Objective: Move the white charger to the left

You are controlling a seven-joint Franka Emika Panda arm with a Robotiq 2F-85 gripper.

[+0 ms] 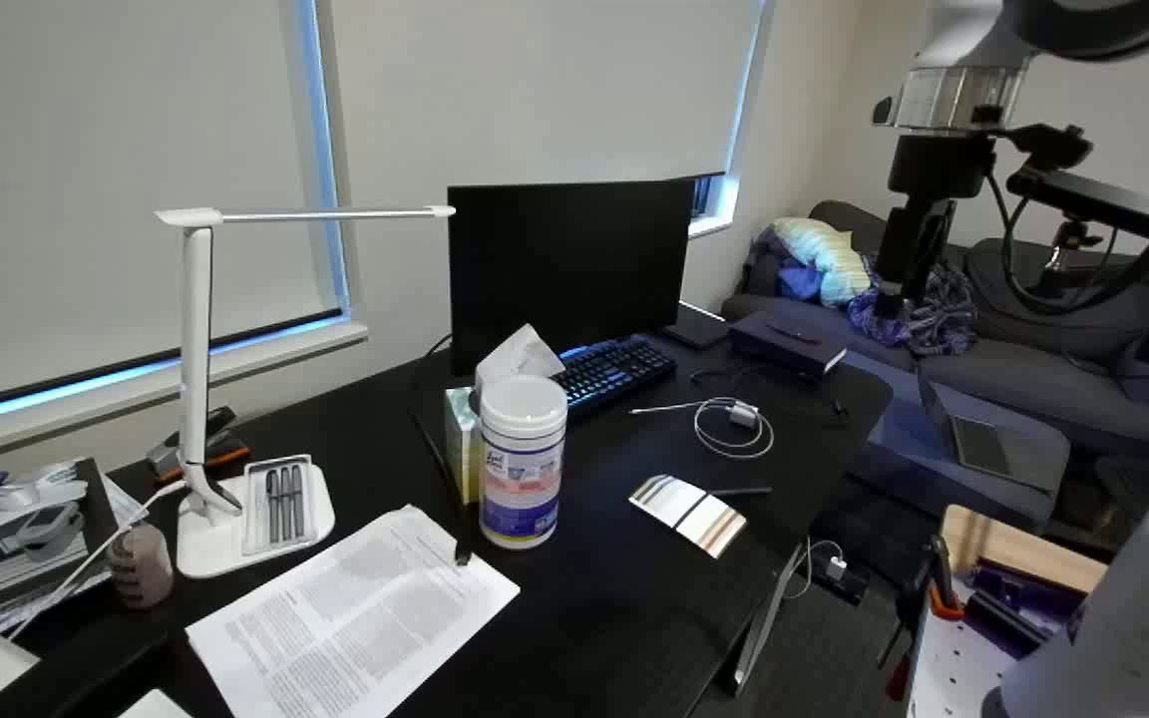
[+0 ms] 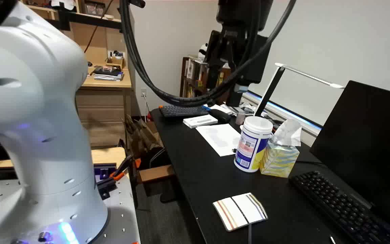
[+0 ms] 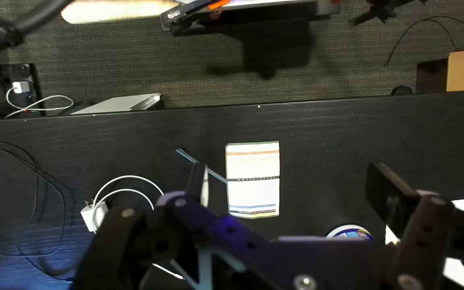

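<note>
The white charger (image 1: 742, 413) is a small white block lying on the black desk beside the keyboard. A white cable is looped around it. In the wrist view the charger (image 3: 100, 213) lies at lower left, outside the jaws and partly hidden behind the gripper's body. In an exterior view only a short white tip (image 2: 332, 240), perhaps the cable's end, shows at the bottom edge. My gripper (image 3: 294, 185) is open, with its fingers wide apart and nothing between them. It hangs high above the desk in both exterior views (image 1: 904, 269) (image 2: 223, 91).
A wipes tub (image 1: 523, 464) and tissue box (image 2: 279, 159) stand mid-desk. A striped white card (image 3: 253, 181) lies near a thin dark stick. A keyboard (image 1: 614, 369), monitor (image 1: 574, 269), black box (image 1: 784, 344), lamp (image 1: 197, 349) and papers (image 1: 355, 618) are around. Another white plug (image 1: 836, 566) is on the floor.
</note>
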